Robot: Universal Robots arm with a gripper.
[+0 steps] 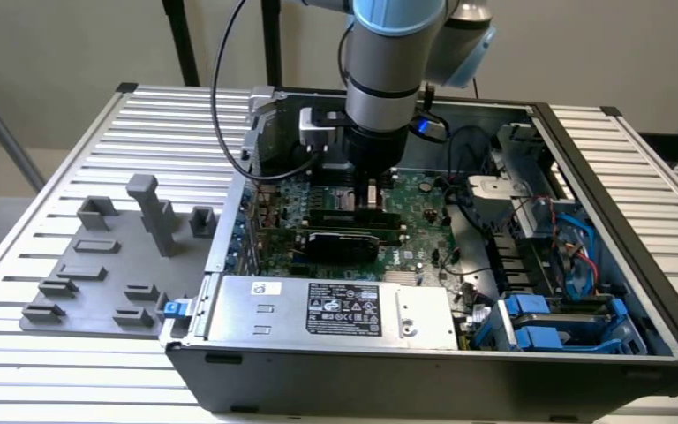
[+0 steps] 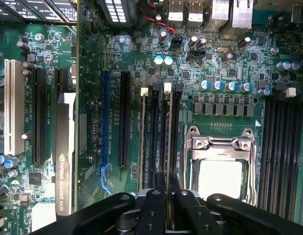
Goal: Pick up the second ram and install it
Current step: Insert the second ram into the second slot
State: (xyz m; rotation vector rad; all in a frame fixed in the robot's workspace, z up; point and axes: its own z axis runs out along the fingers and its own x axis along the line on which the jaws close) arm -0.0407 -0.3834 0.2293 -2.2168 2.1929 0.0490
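Robot arm holds a memory stick edge-on over the slots of an open computer.

The fingers [image 2: 167,196] are clenched on the second ram [image 2: 167,147], which runs as a thin edge along the memory slots [image 2: 154,137] beside the processor socket [image 2: 219,166]. In the wrist view, a black expansion card [image 2: 64,152] stands in a slot well to one side, and more slots [image 2: 281,152] lie past the socket. In the exterior view, the arm [image 1: 392,62] reaches down into the computer case [image 1: 433,362], the stick showing below its fingers; the silver power supply [image 1: 339,309] and blue drive bays [image 1: 546,322] crowd the near edge. Grey fixture blocks [image 1: 151,212] sit on the slatted worktop [image 1: 33,353] at the exterior view's left. How deep the stick sits cannot be made out.
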